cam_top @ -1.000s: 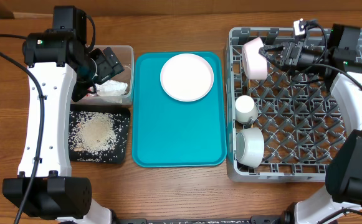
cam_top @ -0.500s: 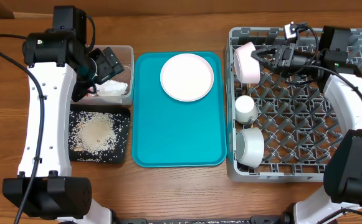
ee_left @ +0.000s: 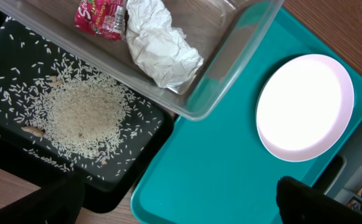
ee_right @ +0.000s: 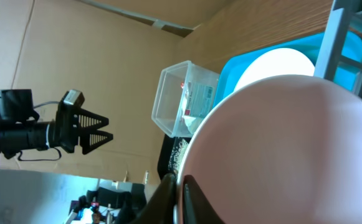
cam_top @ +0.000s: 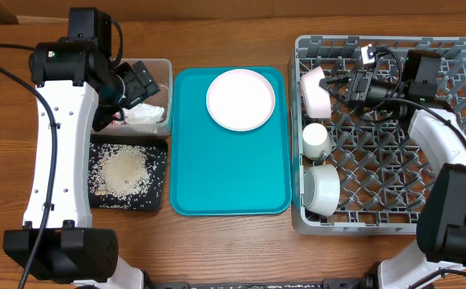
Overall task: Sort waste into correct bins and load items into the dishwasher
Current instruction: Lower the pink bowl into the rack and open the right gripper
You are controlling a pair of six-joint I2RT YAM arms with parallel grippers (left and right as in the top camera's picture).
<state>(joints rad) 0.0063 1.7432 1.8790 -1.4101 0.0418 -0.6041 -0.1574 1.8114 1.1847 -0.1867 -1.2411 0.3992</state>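
My right gripper (cam_top: 331, 84) is shut on the rim of a pink dish (cam_top: 313, 88), which it holds on edge over the far left corner of the grey dishwasher rack (cam_top: 377, 227). In the right wrist view both fingers pinch that rim at the gripper (ee_right: 178, 176), and the pink dish (ee_right: 280, 143) fills the lower right of the frame. A white cup (cam_top: 315, 140) and a white bowl (cam_top: 321, 189) lie in the rack. A pale round plate (cam_top: 241, 99) rests on the teal tray (cam_top: 224, 177). My left gripper (ee_left: 181, 205) hangs open above the clear tub (ee_left: 230, 68), which holds a tissue (ee_left: 159, 46) and a red wrapper (ee_left: 100, 15).
Loose rice (ee_left: 81, 115) lies heaped in the black tray (ee_left: 137, 165), just in front of the clear tub. The teal tray sits between the bins and the rack. Upright pegs cover the rack floor. Bare wooden table surrounds everything.
The right gripper has carried the pink dish left and nearer, down toward the rack's left wall. The left arm has not moved.
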